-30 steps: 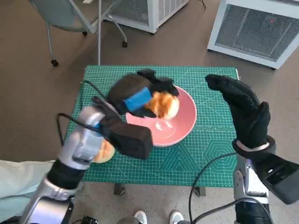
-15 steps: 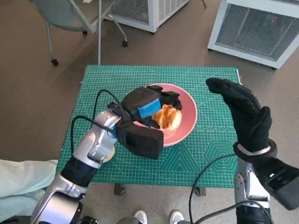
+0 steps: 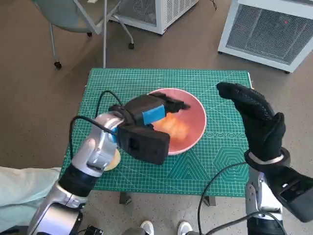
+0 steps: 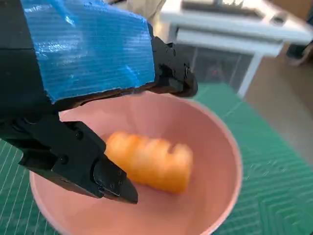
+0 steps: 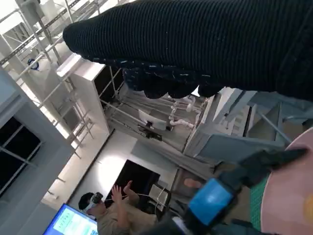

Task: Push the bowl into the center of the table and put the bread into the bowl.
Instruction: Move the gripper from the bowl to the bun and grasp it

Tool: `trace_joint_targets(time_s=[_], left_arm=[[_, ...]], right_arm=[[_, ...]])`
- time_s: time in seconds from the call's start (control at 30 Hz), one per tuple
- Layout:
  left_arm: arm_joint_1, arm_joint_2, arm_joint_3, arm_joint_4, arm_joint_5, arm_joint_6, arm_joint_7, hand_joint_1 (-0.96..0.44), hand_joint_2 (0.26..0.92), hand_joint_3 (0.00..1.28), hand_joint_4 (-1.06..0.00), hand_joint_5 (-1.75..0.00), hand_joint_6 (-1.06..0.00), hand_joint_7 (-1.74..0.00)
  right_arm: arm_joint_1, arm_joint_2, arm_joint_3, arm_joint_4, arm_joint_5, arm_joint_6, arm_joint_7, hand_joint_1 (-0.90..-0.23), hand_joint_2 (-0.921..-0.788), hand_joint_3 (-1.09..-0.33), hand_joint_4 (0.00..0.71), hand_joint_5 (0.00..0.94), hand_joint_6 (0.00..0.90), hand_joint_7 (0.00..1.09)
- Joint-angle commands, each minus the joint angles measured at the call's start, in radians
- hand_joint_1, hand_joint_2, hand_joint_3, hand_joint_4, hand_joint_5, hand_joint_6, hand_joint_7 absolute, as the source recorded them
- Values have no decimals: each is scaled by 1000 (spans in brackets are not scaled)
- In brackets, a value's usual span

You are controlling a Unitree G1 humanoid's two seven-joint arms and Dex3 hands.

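Observation:
The pink bowl [image 3: 194, 115] sits near the middle of the green mat [image 3: 220, 161]. An orange bread roll [image 3: 175, 128] lies inside it, free of any hand. The left wrist view shows the bread roll [image 4: 149, 160] resting on the floor of the bowl [image 4: 222, 166]. My left hand [image 3: 152, 110] hovers just above the bowl's left part, fingers apart and holding nothing; from its wrist camera the left hand [image 4: 88, 93] spreads over the roll without touching it. My right hand [image 3: 255, 121] is raised to the right of the bowl, flat and empty.
A second pale bun [image 3: 112, 159] lies at the mat's front left, half hidden under my left forearm. A chair [image 3: 73, 17] and white cabinets [image 3: 266, 32] stand beyond the table. A person [image 5: 105, 205] sits far off in the right wrist view.
My left hand carried the bread down into the bowl and let it go. The bread now lies loose in the bowl. The right hand has barely moved.

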State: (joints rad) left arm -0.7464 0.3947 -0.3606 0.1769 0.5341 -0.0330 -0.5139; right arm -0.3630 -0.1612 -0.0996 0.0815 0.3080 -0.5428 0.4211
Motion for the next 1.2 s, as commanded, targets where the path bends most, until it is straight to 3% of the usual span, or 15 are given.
trace_joint_targets(time_s=[0.03, 0.67, 0.97, 1.2], left_arm=[[37, 47, 51, -65, -47, -13, -19, -340, 738, 24, -28, -1, -225, 0], [198, 321, 324, -258, -307, -34, -190, -365, 733, 3, -31, -3, -215, 0], [282, 462, 376, -336, -303, 95, -281, -365, 724, 5, -50, -6, -230, -6], [335, 513, 373, -348, -315, 135, -328, -347, 727, 4, -76, -10, -242, -8]], right_arm=[[21, 7, 6, 2, -17, 10, -10, -681, -921, -711, 47, 0, -1, 406], [18, 14, 12, 9, -26, 10, -13, -677, -921, -713, 47, 0, -1, 401], [15, 14, 16, 11, -18, 13, -9, -676, -921, -713, 46, 1, -1, 395], [5, 14, 19, 24, -8, 12, 2, -684, -921, -712, 46, 1, -1, 395]])
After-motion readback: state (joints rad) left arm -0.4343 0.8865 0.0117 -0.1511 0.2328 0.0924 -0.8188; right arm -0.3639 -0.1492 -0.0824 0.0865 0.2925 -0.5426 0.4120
